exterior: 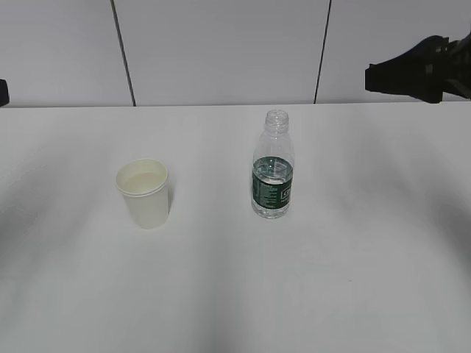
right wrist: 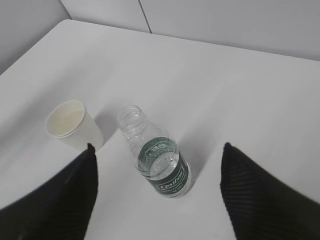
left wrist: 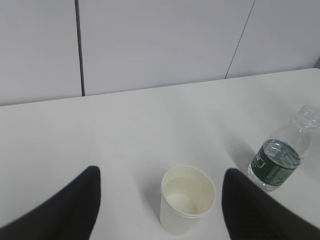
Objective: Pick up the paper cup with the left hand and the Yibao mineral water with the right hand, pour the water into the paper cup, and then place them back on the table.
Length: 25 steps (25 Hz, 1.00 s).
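Seeing nothing between them, we hold both grippers, left hand [left wrist: 159, 210] and right hand [right wrist: 159, 192], spread wide above upright paper cup [exterior: 144, 193] and capless Yibao mineral water [exterior: 273, 168].

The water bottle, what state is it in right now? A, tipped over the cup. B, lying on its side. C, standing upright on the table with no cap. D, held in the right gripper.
C: the water bottle stands upright on the table with its threaded neck open, apart from the paper cup, and the open right gripper is not touching it.
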Available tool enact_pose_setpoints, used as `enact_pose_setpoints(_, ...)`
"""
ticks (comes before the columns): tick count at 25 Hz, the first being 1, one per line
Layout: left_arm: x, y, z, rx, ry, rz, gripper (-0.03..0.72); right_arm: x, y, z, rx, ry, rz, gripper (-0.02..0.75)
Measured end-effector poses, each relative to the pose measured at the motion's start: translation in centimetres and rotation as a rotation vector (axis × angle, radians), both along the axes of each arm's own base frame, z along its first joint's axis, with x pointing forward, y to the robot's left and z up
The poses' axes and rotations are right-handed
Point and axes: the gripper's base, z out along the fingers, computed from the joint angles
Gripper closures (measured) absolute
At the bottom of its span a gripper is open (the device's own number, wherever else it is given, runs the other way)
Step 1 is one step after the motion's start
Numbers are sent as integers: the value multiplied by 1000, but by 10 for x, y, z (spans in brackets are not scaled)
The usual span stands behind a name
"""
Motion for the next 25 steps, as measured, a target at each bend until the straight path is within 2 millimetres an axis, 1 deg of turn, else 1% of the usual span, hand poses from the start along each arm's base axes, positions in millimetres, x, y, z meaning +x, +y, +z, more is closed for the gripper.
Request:
enact_pose_setpoints(4,1,2,0,13,-9,23,218,-1,0,1,-16,-17,9,146)
enact_pose_setpoints(9,2,3,0,21,-15,36,218,-8,-1,15,-50,-85,-11,146)
enact_pose_setpoints(13,2,4,0,22,-15,37,218,-12,-2,22,-59,-115,-26,146)
enact_pose_setpoints(18,2,4,0,22,-15,37,218,-16,-2,26,-63,-132,-30,146)
enact_pose_setpoints(25,2,4,1,22,-16,40,218,-16,-2,26,-63,-132,-30,146)
